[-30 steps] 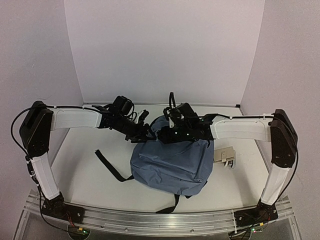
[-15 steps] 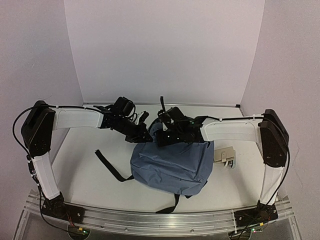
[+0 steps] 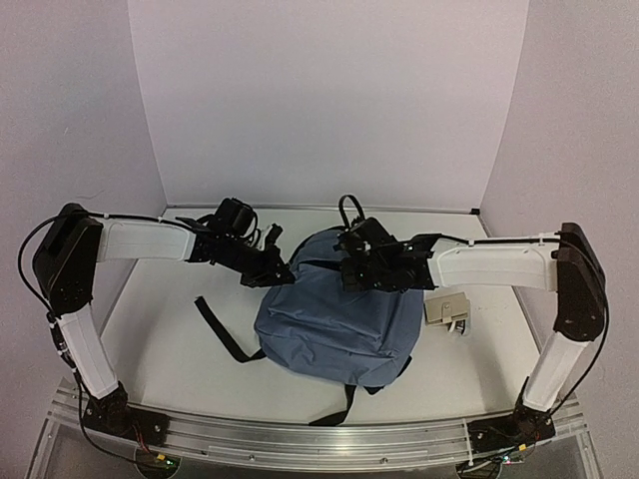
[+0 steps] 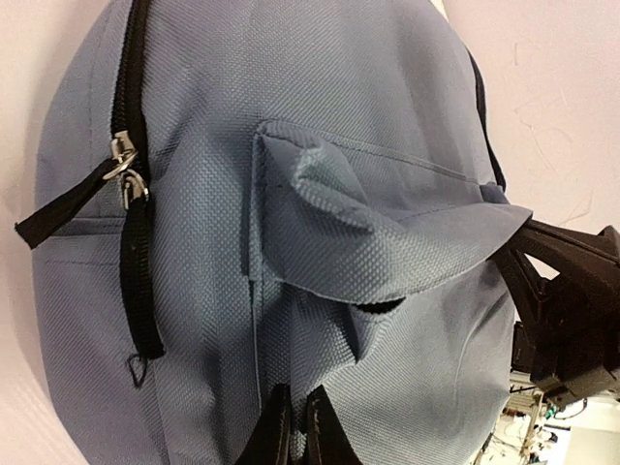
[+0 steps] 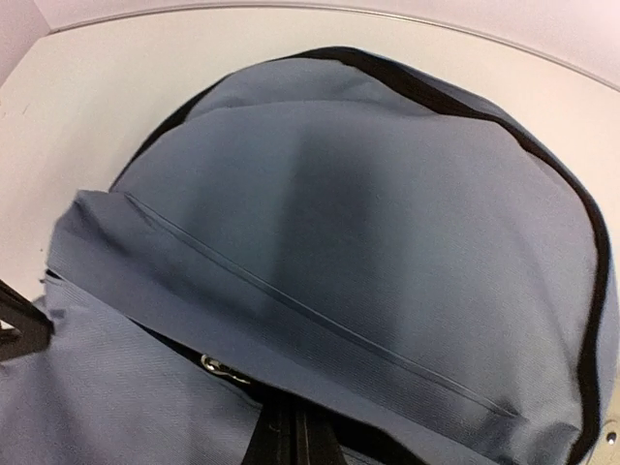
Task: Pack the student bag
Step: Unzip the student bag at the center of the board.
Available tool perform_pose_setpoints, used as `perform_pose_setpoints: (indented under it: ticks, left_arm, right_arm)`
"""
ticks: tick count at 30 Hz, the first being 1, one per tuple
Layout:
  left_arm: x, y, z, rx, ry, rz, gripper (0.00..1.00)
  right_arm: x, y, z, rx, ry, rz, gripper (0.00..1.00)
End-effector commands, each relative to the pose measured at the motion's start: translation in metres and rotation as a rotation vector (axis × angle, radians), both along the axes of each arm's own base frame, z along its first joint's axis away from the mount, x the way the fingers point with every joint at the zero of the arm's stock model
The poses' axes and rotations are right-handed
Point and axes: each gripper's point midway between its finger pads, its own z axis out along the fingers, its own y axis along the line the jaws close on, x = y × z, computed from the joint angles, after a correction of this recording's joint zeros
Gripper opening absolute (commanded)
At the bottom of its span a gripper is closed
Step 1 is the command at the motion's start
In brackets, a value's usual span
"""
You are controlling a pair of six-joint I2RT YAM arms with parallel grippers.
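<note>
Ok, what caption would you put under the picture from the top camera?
Left arm and right arm, jaws shut, meet at the far end of a slate-blue backpack on a white table.

Inventory, as counted:
- Student bag (image 3: 334, 319): one, slate-blue.
- Front pocket (image 4: 378, 242) on that bag: one.
- Metal zipper pulls: two were seen in the left wrist view (image 4: 126, 176) and one in the right wrist view (image 5: 215, 365). Whether the one was among the two could not be told.
- Loose black straps on the table: two, a left strap (image 3: 218, 327) and a near strap (image 3: 336, 409).
- Robot arms: two, each with one gripper, the left gripper (image 3: 283, 271) and the right gripper (image 3: 349, 275).
- Small beige item (image 3: 446, 310): one.
- Table (image 3: 160, 349): one.
- Metal rail (image 3: 300, 440) at the near edge: one.
</note>
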Motion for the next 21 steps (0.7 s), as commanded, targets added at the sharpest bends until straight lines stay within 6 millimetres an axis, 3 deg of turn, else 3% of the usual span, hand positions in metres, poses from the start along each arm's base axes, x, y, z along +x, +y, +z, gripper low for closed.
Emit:
perform_pose_setpoints:
  ticks: [1,5,7,13,14,15,17,21]
  left_arm:
    - [0.022,0.045,0.009,0.060,-0.048,0.149,0.00]
    - [0.030,0.072,0.010,0.074,-0.058,0.205,0.00]
    - [0.032,0.077,0.015,0.069,-0.079,0.203,0.00]
    - [0.035,0.064,0.030,0.024,-0.131,0.106,0.00]
    - [0.035,0.062,0.032,0.020,-0.135,0.099,0.00]
    - [0.035,0.062,0.036,0.016,-0.139,0.097,0.01]
    - [0.036,0.064,0.043,0.020,-0.153,0.110,0.15]
    - [0.026,0.083,0.055,0.053,-0.159,0.188,0.54]
  right_arm:
    - [-0.012,-0.053,0.010,-0.065,-0.011,-0.132,0.00]
    - [-0.030,-0.074,0.017,-0.045,0.013,-0.155,0.00]
    - [-0.037,-0.078,0.018,-0.026,0.031,-0.151,0.00]
    - [-0.043,-0.066,0.018,0.005,0.072,-0.079,0.00]
    - [-0.042,-0.061,0.022,0.006,0.068,-0.059,0.02]
    - [-0.040,-0.055,0.030,0.017,0.059,-0.037,0.13]
    - [-0.038,-0.040,0.046,0.038,0.042,0.045,0.34]
    - [-0.032,-0.012,0.065,0.018,0.007,0.198,0.60]
